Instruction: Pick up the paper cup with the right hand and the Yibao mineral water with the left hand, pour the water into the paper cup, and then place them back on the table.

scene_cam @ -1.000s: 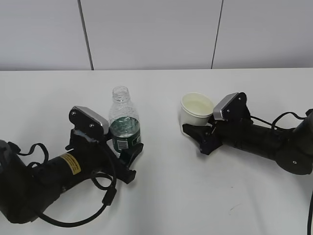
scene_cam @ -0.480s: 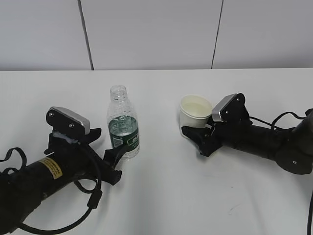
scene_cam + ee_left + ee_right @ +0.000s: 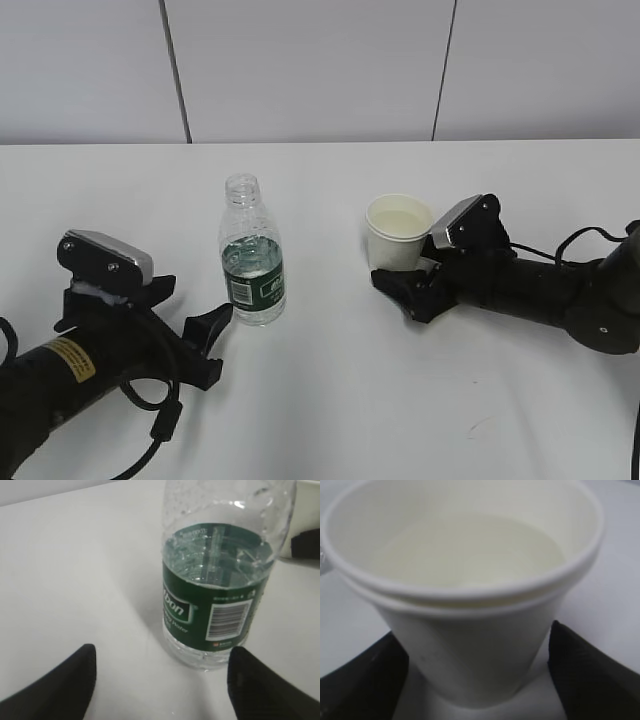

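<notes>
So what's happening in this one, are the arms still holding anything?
Nothing is held. The Yibao mineral water stands upright on the table, partly full, with the left hand's tool open and pulled clear of it. The paper cup also sits upright on the table; the right hand's tool is at its base, fingers spread on either side with gaps showing, so it appears to be letting go. Both items look set down after pouring.

The exterior view looks down at a slant across the table (image 3: pixel 330 400) toward a panelled wall (image 3: pixel 300 70), the left wrist view sits close behind the Yibao mineral water (image 3: pixel 217 595), the right wrist view closer behind the paper cup (image 3: pixel 470 605), and the exterior shows both.
</notes>
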Motion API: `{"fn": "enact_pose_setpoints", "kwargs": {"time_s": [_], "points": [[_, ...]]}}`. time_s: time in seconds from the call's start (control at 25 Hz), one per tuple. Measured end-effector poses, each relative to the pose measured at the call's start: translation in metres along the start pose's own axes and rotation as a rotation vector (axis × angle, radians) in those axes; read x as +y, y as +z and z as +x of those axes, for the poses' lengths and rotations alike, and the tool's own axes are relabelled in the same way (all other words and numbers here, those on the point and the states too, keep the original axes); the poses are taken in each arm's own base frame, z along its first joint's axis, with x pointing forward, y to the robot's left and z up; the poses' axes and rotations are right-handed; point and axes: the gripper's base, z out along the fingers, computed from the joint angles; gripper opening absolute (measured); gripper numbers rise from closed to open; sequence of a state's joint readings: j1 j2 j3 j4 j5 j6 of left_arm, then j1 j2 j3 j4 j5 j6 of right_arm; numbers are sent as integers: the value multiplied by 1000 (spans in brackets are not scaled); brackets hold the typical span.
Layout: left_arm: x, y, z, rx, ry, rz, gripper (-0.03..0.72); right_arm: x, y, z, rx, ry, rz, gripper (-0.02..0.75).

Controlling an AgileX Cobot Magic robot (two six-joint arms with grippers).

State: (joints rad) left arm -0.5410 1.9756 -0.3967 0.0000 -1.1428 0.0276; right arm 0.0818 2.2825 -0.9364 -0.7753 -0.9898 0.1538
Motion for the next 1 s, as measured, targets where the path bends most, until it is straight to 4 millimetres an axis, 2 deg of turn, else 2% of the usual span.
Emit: {"fn": "enact_pose_setpoints", "kwargs": {"time_s": [0.2, 0.48, 0.8, 1.0], "points": [[2, -4, 2, 10, -9, -20, 490, 3, -9, -3, 102, -2, -13, 655], [5, -4, 2, 11, -22, -50, 486, 9, -38, -7, 183, 15, 17, 647], [20, -5, 3, 23, 13, -185, 486, -28, -70, -3, 193, 96, 187, 621], [53, -9, 6, 32, -17, -294, 486, -58, -93, 7, 190, 151, 350, 613]]}}
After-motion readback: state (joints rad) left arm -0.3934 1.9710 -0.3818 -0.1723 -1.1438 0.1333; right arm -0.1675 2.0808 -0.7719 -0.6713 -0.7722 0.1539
